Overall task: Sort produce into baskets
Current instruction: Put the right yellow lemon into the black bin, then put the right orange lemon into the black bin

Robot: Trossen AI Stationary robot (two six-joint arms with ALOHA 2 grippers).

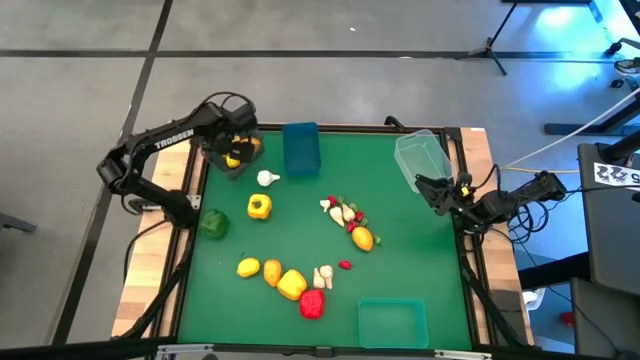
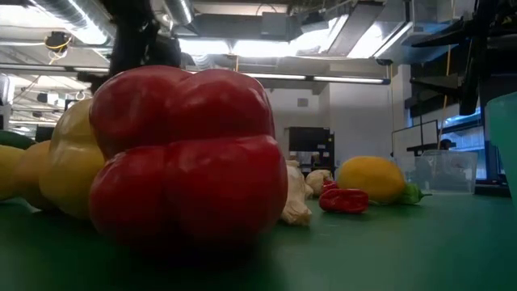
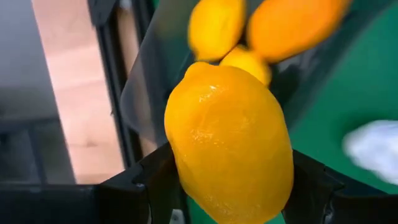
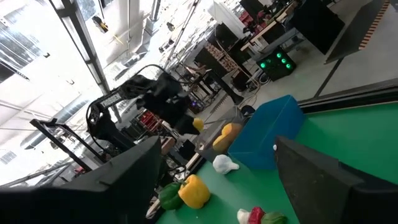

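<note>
My left gripper (image 1: 234, 152) hangs over the dark grey basket (image 1: 226, 170) at the table's far left corner, shut on a yellow lemon-like fruit (image 3: 230, 137). In that basket lie a few more yellow-orange fruits (image 3: 249, 28). My right gripper (image 1: 438, 190) stands open at the right edge, beside the clear basket (image 1: 420, 158), with nothing between its fingers. Loose produce lies on the green mat: a white garlic piece (image 1: 267, 178), a yellow pepper (image 1: 259, 207), a green pepper (image 1: 213, 224) and a red pepper (image 1: 312, 303). My left gripper pinches the yellow fruit by its two opposite sides (image 3: 180, 171) between its two fingers (image 3: 152, 183). The fingers come from above, pointing steeply down. The fruit is lifted clear, over the dark grey basket's opening.
A blue basket (image 1: 300, 148) stands at the far edge beside the dark one, and a teal basket (image 1: 392, 322) at the near right. An orange fruit (image 1: 362, 238) and several small pieces (image 1: 343, 212) lie mid-table; yellow fruits (image 1: 260, 269) sit near the red pepper. A raised frame (image 1: 190, 215) borders the mat.
</note>
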